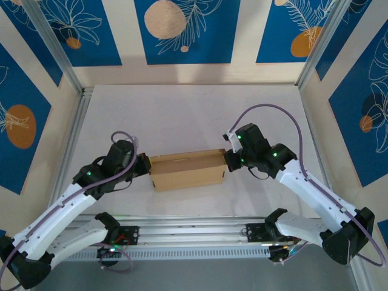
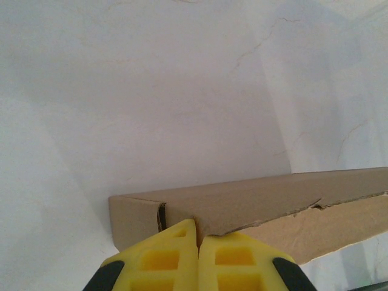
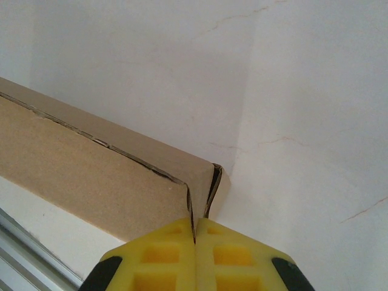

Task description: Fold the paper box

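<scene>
The paper box is a brown cardboard box, folded up into a shallow closed shape, held up above the white table between my two arms. My left gripper is shut, with its tips against the box's left end. In the left wrist view the yellow fingers meet at the gripper, under a torn lid edge of the box. My right gripper is shut too, tips at the box's right end. In the right wrist view the gripper touches the corner of the box, where a side seam gapes slightly.
An aluminium rail runs along the near table edge and also appears as the rail at lower left. Metal frame posts and patterned blue walls enclose the white table, with open surface behind the box.
</scene>
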Motion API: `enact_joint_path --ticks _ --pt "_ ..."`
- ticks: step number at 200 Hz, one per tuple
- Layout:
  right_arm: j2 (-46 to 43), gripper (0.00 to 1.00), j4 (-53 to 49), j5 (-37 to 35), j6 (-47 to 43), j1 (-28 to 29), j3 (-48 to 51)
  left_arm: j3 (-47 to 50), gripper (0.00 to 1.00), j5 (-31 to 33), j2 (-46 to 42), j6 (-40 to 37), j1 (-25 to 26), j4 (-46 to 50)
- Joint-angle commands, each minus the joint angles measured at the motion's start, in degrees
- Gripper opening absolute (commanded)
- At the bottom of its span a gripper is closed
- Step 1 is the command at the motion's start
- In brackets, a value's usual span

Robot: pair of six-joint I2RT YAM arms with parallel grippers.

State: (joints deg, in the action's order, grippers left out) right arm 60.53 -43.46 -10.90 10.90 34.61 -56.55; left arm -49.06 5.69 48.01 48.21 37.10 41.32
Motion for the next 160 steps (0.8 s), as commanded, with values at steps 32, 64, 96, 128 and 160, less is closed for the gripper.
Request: enact_joint_path --ticks 32,64,96,128,160 --pt "-1.47 0.00 -0.63 -3.56 -1.31 -0.48 2.28 2.45 0.00 5.23 -0.86 -3.12 -0.36 10.37" --pt "-1.73 0.00 -0.22 -3.57 -0.98 -0.51 2.59 5.50 0.00 3.77 -1.81 -1.29 -0.16 8.36" --pt "-2.06 0.00 0.29 -3.67 -0.24 -0.42 3.02 7.77 0.00 2.84 -3.34 2.08 -0.01 6.11" --pt "-2.55 0.00 0.96 -3.95 0.49 -0.42 3.80 8.87 0.00 3.60 -4.98 3.12 0.18 5.57" --pt "-4.11 0.00 3.03 -4.28 1.38 -0.42 5.83 10.14 0.00 5.11 -5.90 1.75 0.65 6.49"
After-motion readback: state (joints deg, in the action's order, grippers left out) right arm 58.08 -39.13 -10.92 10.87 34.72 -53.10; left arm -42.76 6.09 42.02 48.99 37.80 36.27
